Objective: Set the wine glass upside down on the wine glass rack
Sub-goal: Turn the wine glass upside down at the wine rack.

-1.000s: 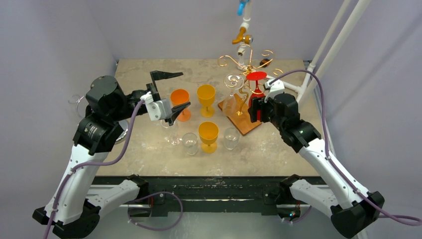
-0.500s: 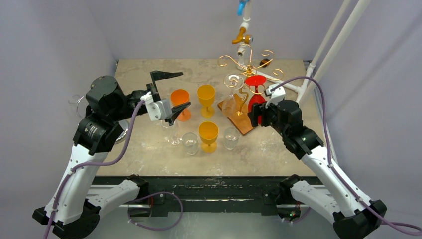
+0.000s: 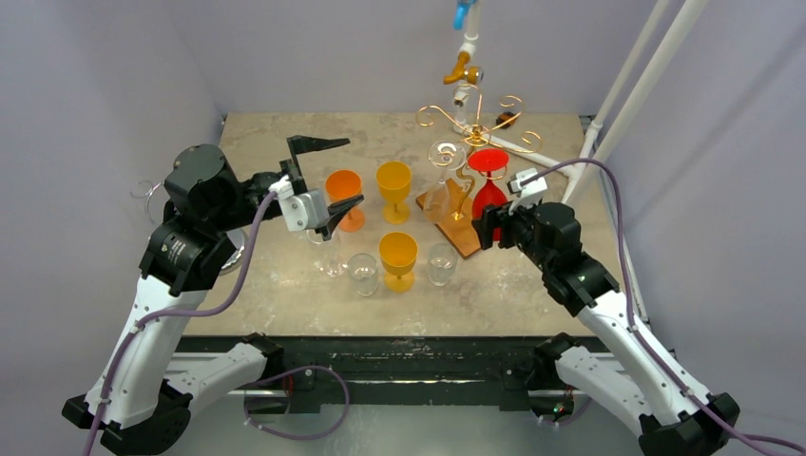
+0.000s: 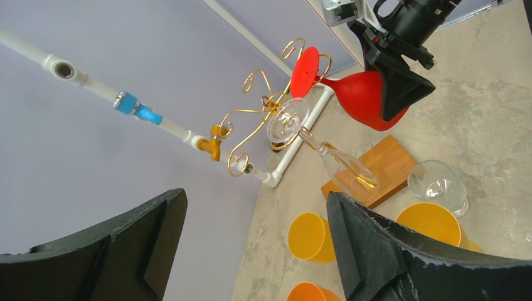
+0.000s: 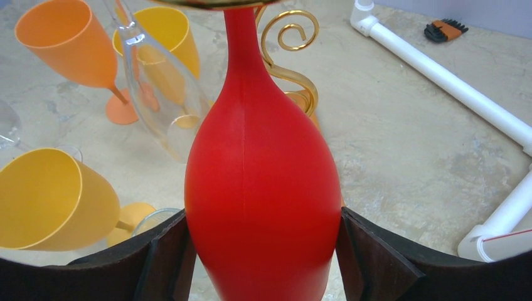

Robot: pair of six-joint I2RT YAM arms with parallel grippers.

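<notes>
While the red plastic wine glass [image 5: 263, 188] hangs bowl-down with its foot up in the gold wire rack [image 4: 274, 103], the right gripper [image 5: 263, 257] clasps the bowl between both fingers [image 5: 163, 263], and the left gripper [image 4: 256, 200], spread and empty, hovers well apart. Should the foot not sit fully in its wire loop, letting go would likely drop the glass onto the wooden block [image 3: 468, 237] below the fingers; a skewed retreat could drag it out or knock the clear stemmed glass [image 5: 166, 100] hanging just left of them.
</notes>
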